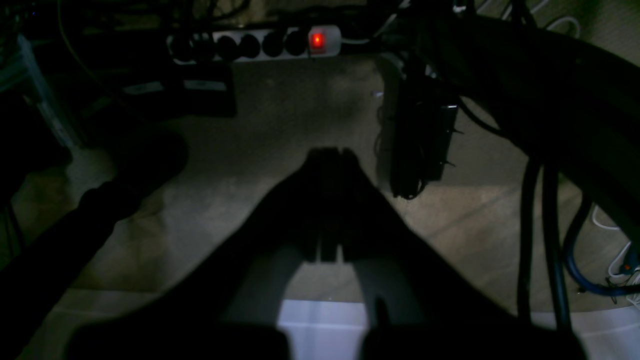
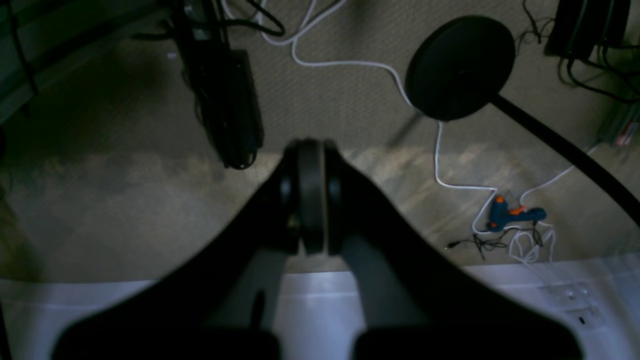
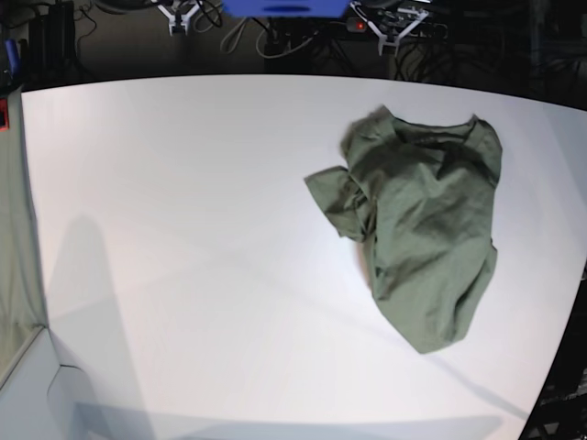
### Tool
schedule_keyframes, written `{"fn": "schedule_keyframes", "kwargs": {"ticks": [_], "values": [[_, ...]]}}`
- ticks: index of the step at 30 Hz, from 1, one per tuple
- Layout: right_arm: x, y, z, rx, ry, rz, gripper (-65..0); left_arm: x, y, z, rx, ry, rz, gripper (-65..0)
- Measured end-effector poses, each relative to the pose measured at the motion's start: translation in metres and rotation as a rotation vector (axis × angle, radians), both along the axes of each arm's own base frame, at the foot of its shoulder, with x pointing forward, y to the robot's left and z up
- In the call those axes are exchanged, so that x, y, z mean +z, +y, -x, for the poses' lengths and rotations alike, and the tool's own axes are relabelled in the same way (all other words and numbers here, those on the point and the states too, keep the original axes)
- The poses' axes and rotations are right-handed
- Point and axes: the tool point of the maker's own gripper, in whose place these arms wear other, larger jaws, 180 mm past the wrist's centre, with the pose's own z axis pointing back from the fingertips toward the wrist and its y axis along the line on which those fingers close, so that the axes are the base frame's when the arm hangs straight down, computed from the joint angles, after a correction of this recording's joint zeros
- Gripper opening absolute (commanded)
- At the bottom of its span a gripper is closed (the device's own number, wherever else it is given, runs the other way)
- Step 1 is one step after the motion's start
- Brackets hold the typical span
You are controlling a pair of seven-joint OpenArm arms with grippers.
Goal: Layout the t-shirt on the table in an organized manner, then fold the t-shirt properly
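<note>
The olive-green t-shirt (image 3: 422, 225) lies crumpled on the right side of the white table (image 3: 183, 229), bunched and creased, with one sleeve sticking out to its left. Both grippers are drawn back past the table's far edge, well away from the shirt. In the left wrist view my left gripper (image 1: 330, 155) is shut on nothing, hanging over the floor with only a strip of table (image 1: 320, 325) below it. My right gripper (image 2: 311, 150) is likewise shut and empty, above the table edge (image 2: 500, 295). The base view shows them as small white parts: left gripper (image 3: 393, 26), right gripper (image 3: 181, 14).
A greenish-grey cloth strip (image 3: 14, 229) hangs at the table's left edge. Beyond the far edge, the floor holds a power strip with a lit red switch (image 1: 260, 44), black cables (image 1: 535, 225), a round black stand base (image 2: 460, 65) and a blue glue gun (image 2: 512, 215).
</note>
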Motion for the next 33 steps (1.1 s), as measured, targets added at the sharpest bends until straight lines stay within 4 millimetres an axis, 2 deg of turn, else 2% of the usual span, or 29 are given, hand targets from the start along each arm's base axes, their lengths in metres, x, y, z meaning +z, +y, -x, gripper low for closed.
{"fn": "schedule_keyframes", "kwargs": {"ticks": [8, 13, 33], "values": [[0.0, 0.0, 0.0, 0.0, 0.0, 0.0, -65.0, 0.0, 0.0, 0.002, 0.0, 0.002, 0.0, -64.8], [0.0, 0.0, 0.002, 0.0, 0.002, 0.0, -65.0, 0.0, 0.0, 0.011, 0.0, 0.018, 0.0, -64.8], [0.0, 0.0, 0.002, 0.0, 0.002, 0.0, -65.0, 0.0, 0.0, 0.011, 0.0, 0.016, 0.0, -64.8]]}}
